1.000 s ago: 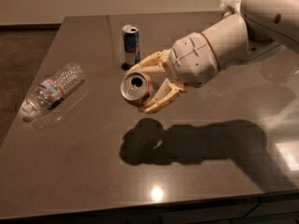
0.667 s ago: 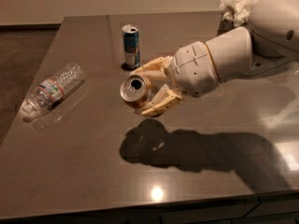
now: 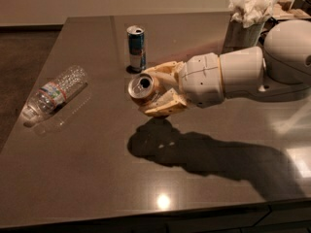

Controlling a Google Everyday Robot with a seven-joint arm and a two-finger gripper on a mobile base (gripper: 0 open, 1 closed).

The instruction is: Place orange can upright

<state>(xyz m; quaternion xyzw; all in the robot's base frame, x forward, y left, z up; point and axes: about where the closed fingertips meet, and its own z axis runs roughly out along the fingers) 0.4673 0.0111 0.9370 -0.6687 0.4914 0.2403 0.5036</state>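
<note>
Dark, glossy table (image 3: 97,178), pretty reflective. A slim blue-and-silver can (image 3: 136,47) is stood upright toward the far edge, a clear plastic bottle (image 3: 54,92) is laid on its side at the left, and a tissue holder (image 3: 240,35) is parked at the far right. The gripper (image 3: 154,90) is held above mid-table, clamped on the orange can (image 3: 142,87).

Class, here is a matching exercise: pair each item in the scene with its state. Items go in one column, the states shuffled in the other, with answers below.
1. orange can
2. blue can
3. water bottle
4. hand

A. lying on its side on the table, left
B. closed around a can, above the table
C. standing upright on the table
D. held sideways, top facing the camera

Pairs: 1-D, 2-C, 3-A, 4-B
</note>
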